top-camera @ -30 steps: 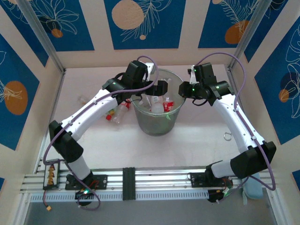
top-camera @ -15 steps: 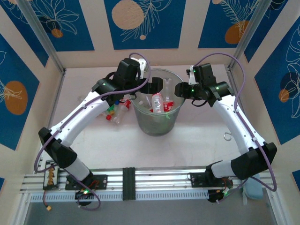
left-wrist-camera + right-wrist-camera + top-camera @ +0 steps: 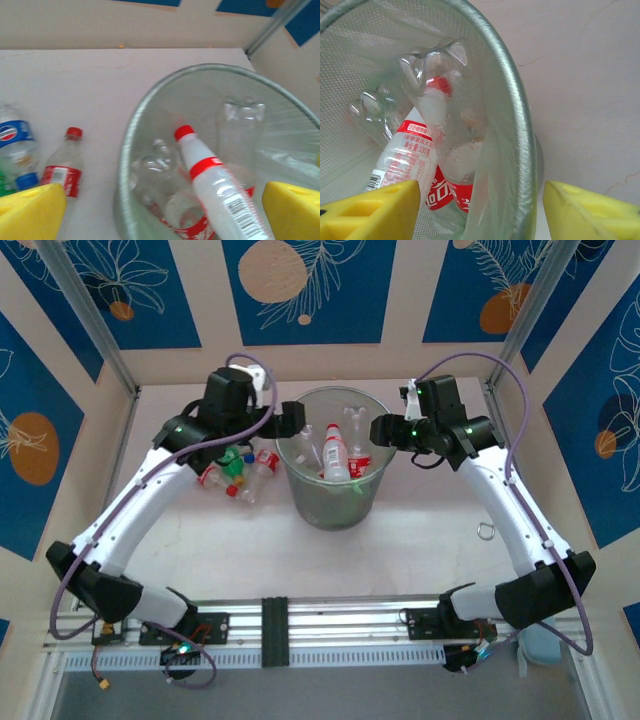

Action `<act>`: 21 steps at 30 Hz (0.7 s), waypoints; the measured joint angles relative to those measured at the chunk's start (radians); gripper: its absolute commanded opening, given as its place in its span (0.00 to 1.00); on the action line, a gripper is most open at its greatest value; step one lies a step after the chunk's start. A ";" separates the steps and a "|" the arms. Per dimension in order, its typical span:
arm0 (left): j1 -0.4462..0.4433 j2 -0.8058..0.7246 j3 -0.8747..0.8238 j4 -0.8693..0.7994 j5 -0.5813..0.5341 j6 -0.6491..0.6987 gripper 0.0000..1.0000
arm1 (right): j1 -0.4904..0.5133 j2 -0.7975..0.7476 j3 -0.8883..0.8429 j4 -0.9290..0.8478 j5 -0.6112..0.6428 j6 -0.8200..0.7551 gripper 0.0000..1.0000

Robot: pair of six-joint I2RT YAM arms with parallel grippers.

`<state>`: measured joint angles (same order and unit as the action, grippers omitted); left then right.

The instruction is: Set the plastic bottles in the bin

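The bottles (image 3: 255, 475) lying on the bench (image 3: 400, 540) look light, slick and crushable, so grip across the labelled middle. Both jaws gape, empty.

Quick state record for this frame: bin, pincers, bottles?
bin: upright, partly filled
left pincer: open, empty, over bin's left rim
right pincer: open, empty, over bin's right rim
binned bottles: red-capped one leaning, clear ones beside it
loose bottles: cluster left of bin, not yet in
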<state>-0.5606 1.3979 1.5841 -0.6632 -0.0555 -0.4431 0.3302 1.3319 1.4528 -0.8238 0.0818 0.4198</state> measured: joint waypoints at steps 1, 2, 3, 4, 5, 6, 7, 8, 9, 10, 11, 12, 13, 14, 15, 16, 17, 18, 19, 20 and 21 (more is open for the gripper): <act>0.022 -0.019 -0.021 -0.006 -0.002 0.000 1.00 | -0.004 -0.005 0.000 0.000 -0.003 0.000 0.69; 0.045 -0.038 -0.041 -0.011 -0.005 0.000 1.00 | -0.007 -0.011 0.000 0.000 -0.006 0.000 0.70; 0.064 -0.052 -0.059 -0.011 -0.006 0.001 1.00 | -0.011 -0.015 0.000 0.000 -0.008 0.000 0.71; 0.092 -0.069 -0.083 -0.012 -0.005 0.000 1.00 | -0.015 -0.020 0.000 0.000 -0.013 -0.002 0.72; 0.119 -0.084 -0.106 -0.014 -0.005 0.000 1.00 | -0.019 -0.023 0.000 0.001 -0.020 -0.003 0.74; 0.143 -0.094 -0.130 -0.011 -0.005 0.001 1.00 | -0.021 -0.025 0.000 0.001 -0.027 -0.003 0.75; 0.172 -0.103 -0.159 -0.008 -0.001 0.002 1.00 | -0.024 -0.027 0.000 0.002 -0.034 -0.006 0.75; 0.197 -0.108 -0.187 -0.006 0.003 0.005 1.00 | -0.025 -0.029 0.000 0.003 -0.042 -0.008 0.76; 0.219 -0.109 -0.215 -0.002 0.009 0.008 1.00 | -0.025 -0.030 0.000 0.006 -0.047 -0.009 0.76; 0.239 -0.106 -0.245 0.006 0.015 0.010 0.99 | -0.025 -0.033 -0.002 0.010 -0.053 -0.010 0.76; 0.253 -0.097 -0.275 0.014 0.024 0.016 0.97 | -0.025 -0.036 -0.003 0.010 -0.057 -0.010 0.78; 0.261 -0.085 -0.294 0.021 0.029 0.021 0.96 | -0.025 -0.040 -0.003 0.011 -0.060 -0.010 0.78; 0.269 -0.065 -0.317 0.032 0.037 0.029 0.94 | -0.027 -0.046 -0.005 0.013 -0.060 -0.010 0.78; 0.271 -0.042 -0.335 0.044 0.049 0.035 0.92 | -0.029 -0.053 -0.008 0.015 -0.060 -0.011 0.78; 0.273 -0.022 -0.349 0.055 0.060 0.040 0.91 | -0.031 -0.060 -0.010 0.015 -0.061 -0.011 0.78; 0.273 0.006 -0.362 0.067 0.076 0.046 0.90 | -0.033 -0.066 -0.010 0.016 -0.061 -0.011 0.78; 0.273 0.035 -0.372 0.079 0.090 0.053 0.89 | -0.037 -0.076 -0.013 0.017 -0.063 -0.011 0.78; 0.273 0.062 -0.375 0.085 0.101 0.057 0.87 | -0.041 -0.084 -0.017 0.016 -0.063 -0.011 0.78; 0.273 0.088 -0.375 0.095 0.110 0.060 0.86 | -0.045 -0.095 -0.024 0.016 -0.063 -0.011 0.78; 0.275 0.118 -0.375 0.106 0.119 0.061 0.86 | -0.050 -0.106 -0.030 0.016 -0.063 -0.011 0.78; 0.275 0.139 -0.375 0.113 0.126 0.065 0.86 | -0.054 -0.113 -0.035 0.016 -0.063 -0.011 0.78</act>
<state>-0.2852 1.5372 1.2087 -0.5503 0.0700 -0.3782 0.2764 1.2190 1.4174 -0.8082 0.0185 0.4091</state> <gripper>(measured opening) 0.863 0.783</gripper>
